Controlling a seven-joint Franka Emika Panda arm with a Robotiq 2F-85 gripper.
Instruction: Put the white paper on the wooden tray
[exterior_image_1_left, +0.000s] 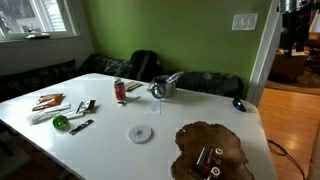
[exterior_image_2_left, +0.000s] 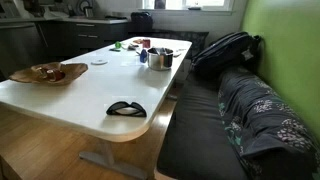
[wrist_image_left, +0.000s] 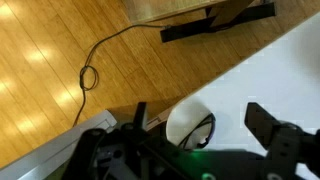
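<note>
The gripper (wrist_image_left: 198, 115) is seen best in the wrist view. Its two fingers (wrist_image_left: 268, 128) are wide apart and hold nothing. Right under it is the end of the table (wrist_image_left: 290, 70), where a small black thing (wrist_image_left: 202, 130) lies by the edge. Past the edge is wood floor. That view shows no paper and no tray.

Next along the table is the tray (exterior_image_1_left: 215, 135). It is big, dark and shiny, and it lies flat with a few small things on it. It is nearer to the black thing's end than the paper is.

Farther on stands a metal pot (exterior_image_1_left: 165, 87). A pale flat patch just beside it looks like the paper (exterior_image_1_left: 134, 87) (it is small and nearly the same white as the table, so I am not sure). It lies flat on the table, well apart from the tray. I cannot tell which way its long side points.

So the paper lies far down the table from the gripper, past the tray. I think the arm must reach out that way first.
</note>
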